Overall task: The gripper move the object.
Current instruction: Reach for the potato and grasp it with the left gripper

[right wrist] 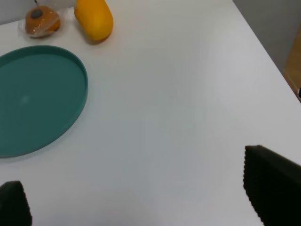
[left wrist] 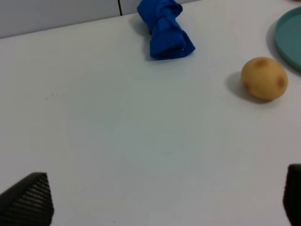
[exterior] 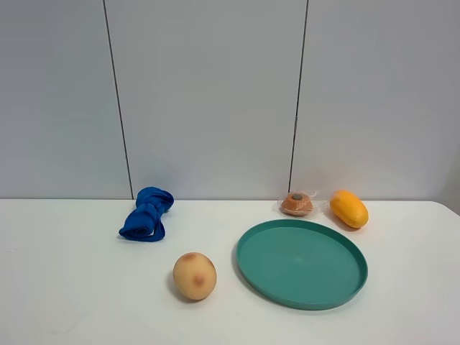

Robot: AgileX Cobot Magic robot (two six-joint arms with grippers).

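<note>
The object, a tan-yellow egg-shaped potato-like thing with reddish-brown blotches, lies on the white table just left of a teal plate. It also shows in the left wrist view. My left gripper is open and empty, well short of the object, with only its black fingertips showing. My right gripper is open and empty over bare table beside the plate; its fingertips show. Neither gripper shows in the exterior high view.
A crumpled blue cloth lies behind the object, also in the left wrist view. A small brown wrapped round item and a bright orange oblong fruit sit behind the plate. The table's right edge is near.
</note>
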